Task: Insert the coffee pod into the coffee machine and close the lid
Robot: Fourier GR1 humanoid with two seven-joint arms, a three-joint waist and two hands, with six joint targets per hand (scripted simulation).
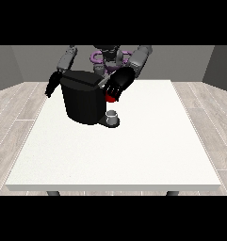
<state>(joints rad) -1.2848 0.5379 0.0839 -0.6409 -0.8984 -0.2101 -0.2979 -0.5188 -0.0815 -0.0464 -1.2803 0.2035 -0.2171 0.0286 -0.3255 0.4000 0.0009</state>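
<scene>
My hand at the view's right (118,84) hangs at the machine's (84,101) upper right corner, just above a red thing at the machine (110,97), and my other hand (51,84) sits off its far left side; whether either is open or closed I cannot tell. A small grey thing (113,115) stands on the base at the machine's near right, and I cannot confirm it is the pod. I judge a pod light, smooth and thin-walled, best pinched across its sides; the machine's body obstructs any approach from the left.
</scene>
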